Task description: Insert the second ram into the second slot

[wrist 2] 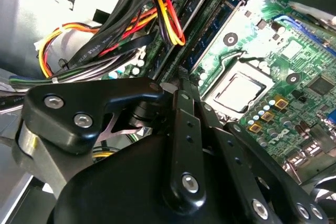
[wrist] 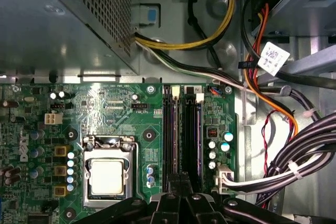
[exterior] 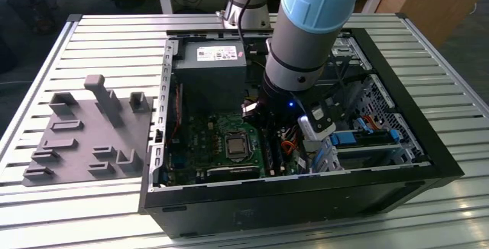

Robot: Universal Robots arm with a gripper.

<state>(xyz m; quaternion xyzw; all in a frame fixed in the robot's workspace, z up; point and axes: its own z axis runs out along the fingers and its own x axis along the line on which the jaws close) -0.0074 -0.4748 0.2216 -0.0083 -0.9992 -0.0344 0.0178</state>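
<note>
My gripper (wrist: 181,179) hangs low inside the open computer case (exterior: 397,174), right over the black memory slots (wrist: 184,129) beside the processor socket (wrist: 107,176). Its fingers are drawn together. A thin blue board edge, the second ram (wrist 2: 212,32), runs from the fingertips (wrist 2: 178,83) along one of the slots, standing on edge in it. How deep it sits I cannot tell. In the exterior view the arm (exterior: 306,37) reaches down into the middle of the case above the green motherboard (exterior: 206,140).
A grey power supply (exterior: 210,71) fills the case's far corner. Bundles of black, yellow, red and orange cables (wrist: 262,93) crowd next to the slots. Blue drive-bay latches (exterior: 344,139) sit at the exterior view's right. A grey holder plate (exterior: 84,134) lies outside the case on the slatted table.
</note>
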